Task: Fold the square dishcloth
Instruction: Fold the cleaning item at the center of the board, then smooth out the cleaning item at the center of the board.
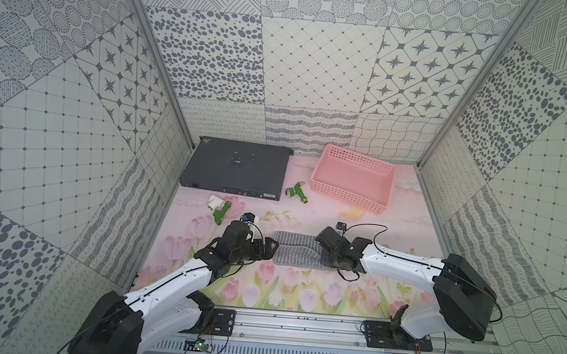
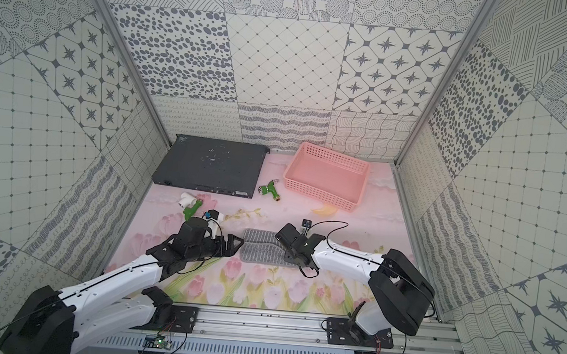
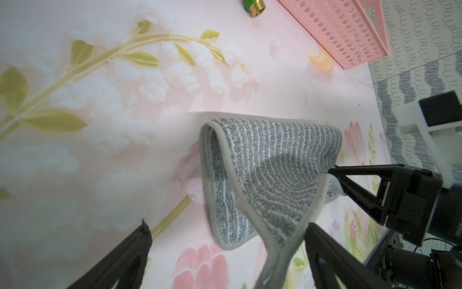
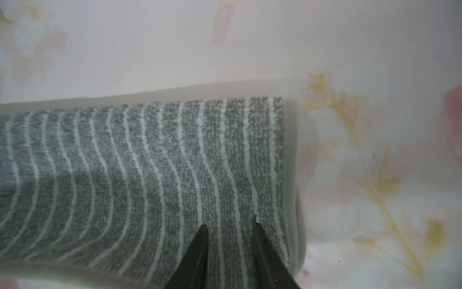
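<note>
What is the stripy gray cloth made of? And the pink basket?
The dishcloth looks like soft, fuzzy terry or microfiber fabric: nubby pile, stitched hem, floppy drape. The pink basket looks like smooth molded plastic: stiff walls full of even holes.

This is a robotics lab test cell, a boxed-in bench built for recording. Flat wall panels printed with mismatched gray dot, star and line patterns (image 1: 318, 66) close it on three sides. A white-and-black left robot arm (image 1: 170, 279) and its twin right robot arm (image 1: 403, 263) stand on a ribbed aluminium rail (image 1: 298, 324), with a bare green circuit board (image 1: 198, 345) and loose cables below. The pink tulip-print table sheet (image 1: 301, 290) carries unrelated props: a dark gray flat metal equipment box (image 1: 234, 167), a pink perforated plastic basket (image 1: 350, 195) and a green plastic pipe fitting (image 1: 296, 191).
</note>
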Robot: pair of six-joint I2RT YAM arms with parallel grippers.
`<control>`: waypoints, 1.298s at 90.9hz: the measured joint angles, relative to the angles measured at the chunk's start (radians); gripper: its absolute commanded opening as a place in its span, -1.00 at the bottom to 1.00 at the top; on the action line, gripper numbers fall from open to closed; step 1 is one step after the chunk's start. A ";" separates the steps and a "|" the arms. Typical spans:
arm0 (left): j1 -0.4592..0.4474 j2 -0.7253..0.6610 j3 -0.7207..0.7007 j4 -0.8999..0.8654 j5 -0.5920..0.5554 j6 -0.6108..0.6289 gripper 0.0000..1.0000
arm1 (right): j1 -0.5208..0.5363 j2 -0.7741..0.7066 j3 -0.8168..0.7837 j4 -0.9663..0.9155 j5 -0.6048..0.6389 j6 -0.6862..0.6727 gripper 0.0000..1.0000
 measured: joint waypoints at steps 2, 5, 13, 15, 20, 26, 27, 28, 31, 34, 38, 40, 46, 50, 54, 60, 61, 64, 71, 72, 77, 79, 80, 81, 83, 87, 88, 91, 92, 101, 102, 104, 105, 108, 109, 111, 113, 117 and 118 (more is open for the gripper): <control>0.000 0.002 -0.003 0.000 -0.001 0.000 0.97 | 0.000 0.002 -0.005 0.000 0.000 0.003 -0.36; 0.000 0.005 -0.006 0.000 -0.003 0.000 0.97 | 0.000 0.003 -0.012 0.002 0.000 0.004 -0.36; 0.000 0.010 -0.014 -0.001 -0.009 -0.007 0.97 | -0.005 0.006 -0.029 0.008 0.001 0.009 -0.36; 0.000 0.010 -0.015 -0.001 -0.011 -0.008 0.97 | -0.006 0.009 -0.032 0.011 0.001 0.010 -0.37; 0.000 0.010 -0.016 -0.001 -0.019 -0.013 0.97 | -0.009 0.017 -0.038 0.018 0.002 0.011 -0.37; 0.000 0.004 -0.017 -0.002 -0.032 -0.019 0.97 | -0.012 0.019 -0.040 0.024 0.003 0.013 -0.37; 0.000 0.003 -0.017 -0.003 -0.034 -0.019 0.97 | -0.013 0.019 -0.040 0.024 0.003 0.013 -0.37; 0.000 0.002 -0.017 -0.003 -0.035 -0.020 0.97 | -0.013 0.019 -0.040 0.025 0.003 0.014 -0.37; 0.000 -0.005 -0.017 -0.006 -0.043 -0.024 0.97 | -0.014 0.019 -0.041 0.026 0.003 0.015 -0.37; 0.000 -0.010 -0.017 -0.009 -0.051 -0.026 0.97 | -0.014 0.019 -0.042 0.027 0.003 0.018 -0.37; 0.000 -0.022 -0.016 -0.015 -0.063 -0.032 0.97 | -0.014 0.019 -0.042 0.028 0.003 0.018 -0.37; 0.000 -0.028 -0.016 -0.019 -0.071 -0.035 0.97 | -0.014 0.019 -0.042 0.028 0.003 0.018 -0.37; 0.000 -0.047 -0.016 -0.035 -0.094 -0.045 0.97 | -0.015 0.019 -0.042 0.029 0.003 0.018 -0.37; 0.000 -0.058 -0.015 -0.046 -0.112 -0.052 0.97 | -0.016 0.019 -0.042 0.029 0.003 0.018 -0.37; 0.001 -0.071 -0.015 -0.058 -0.127 -0.058 0.97 | -0.016 0.019 -0.042 0.029 0.003 0.018 -0.38; 0.001 -0.092 -0.014 -0.076 -0.151 -0.068 0.97 | -0.016 0.020 -0.042 0.029 0.003 0.019 -0.38; 0.001 -0.095 -0.013 -0.078 -0.155 -0.071 0.97 | -0.016 0.020 -0.042 0.029 0.003 0.019 -0.38; 0.001 -0.103 -0.012 -0.087 -0.164 -0.074 0.96 | -0.016 0.021 -0.042 0.029 0.003 0.020 -0.38; 0.002 -0.122 -0.007 -0.105 -0.182 -0.082 0.80 | -0.016 0.021 -0.042 0.029 0.003 0.021 -0.38; 0.002 -0.124 -0.006 -0.107 -0.183 -0.085 0.77 | -0.016 0.021 -0.042 0.029 0.003 0.021 -0.38; 0.002 -0.130 0.002 -0.115 -0.184 -0.085 0.68 | -0.016 0.021 -0.042 0.029 0.003 0.020 -0.38; 0.002 -0.131 0.006 -0.116 -0.183 -0.088 0.65 | -0.016 0.021 -0.042 0.029 0.003 0.020 -0.38; 0.002 -0.131 0.008 -0.117 -0.183 -0.087 0.63 | -0.016 0.021 -0.042 0.029 0.003 0.019 -0.38; 0.002 -0.131 0.010 -0.117 -0.183 -0.086 0.61 | -0.016 0.021 -0.042 0.029 0.003 0.019 -0.38; 0.002 -0.130 0.015 -0.118 -0.180 -0.087 0.58 | -0.016 0.021 -0.042 0.029 0.002 0.017 -0.38; 0.002 -0.127 0.026 -0.120 -0.169 -0.087 0.52 | -0.016 0.020 -0.041 0.029 0.002 0.014 -0.36; 0.002 -0.126 0.029 -0.119 -0.166 -0.087 0.49 | -0.016 0.020 -0.041 0.029 0.000 0.013 -0.36; 0.000 -0.119 0.036 -0.118 -0.155 -0.088 0.43 | -0.016 0.018 -0.041 0.029 -0.002 0.009 -0.33; 0.000 -0.117 0.038 -0.117 -0.151 -0.086 0.41 | -0.016 0.017 -0.041 0.029 -0.003 0.008 -0.32; -0.021 -0.087 0.057 -0.104 -0.115 -0.092 0.27 | -0.021 0.003 -0.041 0.029 -0.017 -0.006 -0.29; -0.025 -0.082 0.060 -0.102 -0.110 -0.093 0.26 | -0.021 0.000 -0.041 0.030 -0.018 -0.006 -0.28; -0.033 -0.072 0.066 -0.098 -0.103 -0.093 0.22 | -0.022 -0.007 -0.041 0.029 -0.021 -0.010 -0.28; -0.039 -0.066 0.069 -0.097 -0.100 -0.094 0.21 | -0.023 -0.011 -0.041 0.030 -0.021 -0.010 -0.27; -0.052 -0.047 0.079 -0.089 -0.087 -0.097 0.15 | -0.023 -0.026 -0.040 0.030 -0.024 -0.016 -0.26; -0.056 -0.041 0.082 -0.087 -0.083 -0.097 0.13 | -0.023 -0.030 -0.040 0.029 -0.024 -0.018 -0.26; -0.063 -0.031 0.087 -0.083 -0.079 -0.097 0.10 | -0.025 -0.040 -0.040 0.029 -0.025 -0.021 -0.26; -0.073 -0.018 0.094 -0.077 -0.071 -0.100 0.08 | -0.026 -0.051 -0.038 0.029 -0.027 -0.026 -0.26; -0.091 0.012 0.108 -0.060 -0.056 -0.101 0.04 | -0.029 -0.069 -0.030 0.028 -0.029 -0.032 -0.26; -0.095 0.020 0.111 -0.056 -0.054 -0.103 0.04 | -0.030 -0.073 -0.028 0.028 -0.031 -0.033 -0.26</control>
